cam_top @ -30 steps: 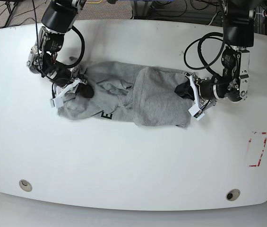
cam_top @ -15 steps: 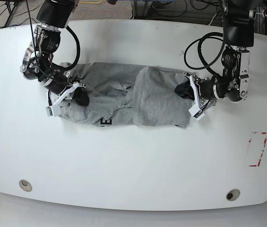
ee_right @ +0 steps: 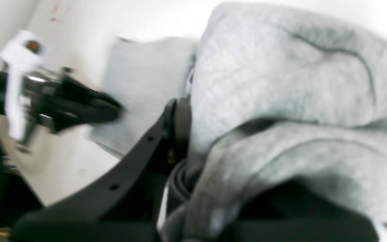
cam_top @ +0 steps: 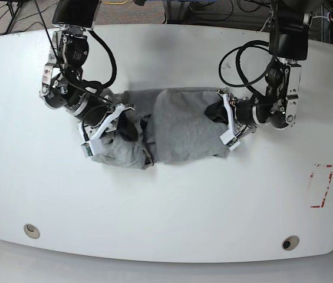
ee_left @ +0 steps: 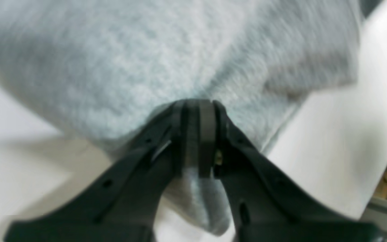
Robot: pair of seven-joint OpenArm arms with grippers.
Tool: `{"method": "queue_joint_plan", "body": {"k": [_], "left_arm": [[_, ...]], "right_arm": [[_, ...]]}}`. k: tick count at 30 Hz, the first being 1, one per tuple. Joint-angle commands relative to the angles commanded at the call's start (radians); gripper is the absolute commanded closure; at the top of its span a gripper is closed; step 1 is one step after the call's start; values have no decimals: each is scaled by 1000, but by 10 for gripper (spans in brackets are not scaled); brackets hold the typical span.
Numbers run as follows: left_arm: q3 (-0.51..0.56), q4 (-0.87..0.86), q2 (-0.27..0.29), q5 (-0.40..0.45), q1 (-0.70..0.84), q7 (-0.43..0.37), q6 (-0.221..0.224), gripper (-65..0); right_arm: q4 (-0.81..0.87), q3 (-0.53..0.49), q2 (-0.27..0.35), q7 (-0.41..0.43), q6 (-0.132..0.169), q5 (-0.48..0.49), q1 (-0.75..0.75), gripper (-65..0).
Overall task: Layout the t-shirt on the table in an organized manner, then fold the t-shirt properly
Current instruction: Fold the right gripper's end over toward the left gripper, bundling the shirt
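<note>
The heather-grey t-shirt (cam_top: 184,127) lies bunched in a crumpled heap at the middle of the white table (cam_top: 166,200). No lettering shows on it. My left gripper (cam_top: 218,113) is at the heap's right end, and in the left wrist view it (ee_left: 197,107) is shut on a pinch of the grey cloth (ee_left: 113,67). My right gripper (cam_top: 128,124) is pushed into the heap's left part. In the right wrist view it (ee_right: 183,134) is shut on a fold of the t-shirt (ee_right: 281,84), which drapes over one finger.
Two round grommet holes (cam_top: 32,230) (cam_top: 290,242) sit near the table's front edge. A red-and-white tape mark (cam_top: 321,186) is at the right. Cables lie beyond the far edge.
Both grippers have moved inward toward each other, carrying cloth. The t-shirt is now narrower and more bunched, and the black letters at its front edge no longer show.
</note>
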Motion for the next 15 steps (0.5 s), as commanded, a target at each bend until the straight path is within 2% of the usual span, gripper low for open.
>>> {"method": "queue_joint_plan", "body": {"k": [6, 15], "left_arm": [[29, 0, 28, 0, 2, 0, 42, -49], [26, 5, 52, -2, 0, -2, 53, -49]], "right_arm": [[6, -54, -43, 0, 2, 0, 21, 0], [-2, -161, -51, 68, -5, -2, 34, 0]]}}
